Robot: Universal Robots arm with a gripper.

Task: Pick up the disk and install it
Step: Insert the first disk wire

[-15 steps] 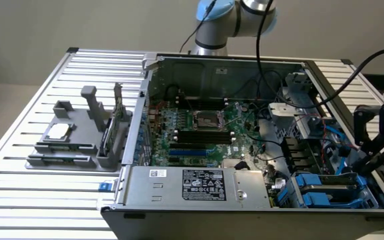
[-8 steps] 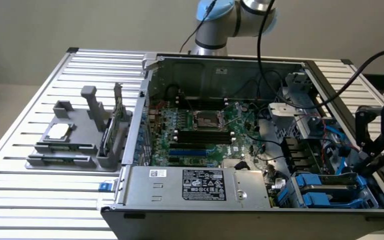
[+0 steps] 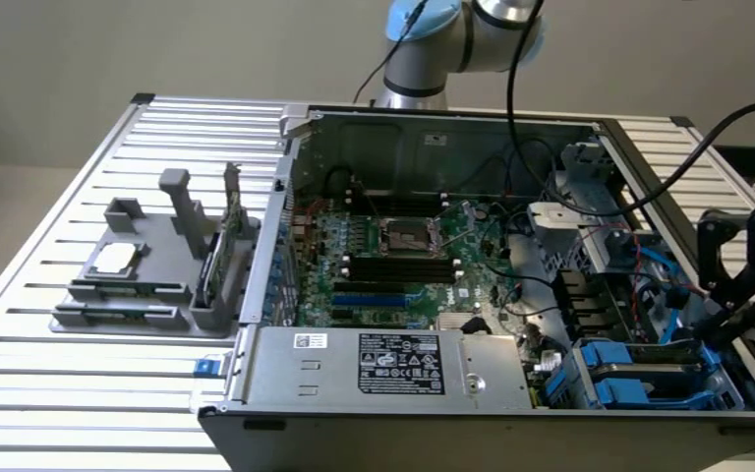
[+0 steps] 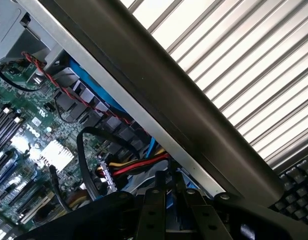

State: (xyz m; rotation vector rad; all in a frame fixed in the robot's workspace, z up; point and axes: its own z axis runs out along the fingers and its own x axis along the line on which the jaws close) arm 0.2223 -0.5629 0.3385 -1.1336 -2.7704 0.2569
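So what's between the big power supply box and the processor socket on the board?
In the exterior view, rows of black slots and blue slots on the motherboard lie between them.

A slatted aluminium table (image 3: 76, 393) spreads below the gripper (image 3: 725, 324) and runs well away from it. Its ribs catch bright, even light. Beyond the table's back edge, far from the gripper, stands a plain grey-beige wall (image 3: 220, 49). A strip of pale floor (image 3: 4, 211) shows off the table's farthest side. A dark keyboard (image 4: 298, 175) lies near the gripper.
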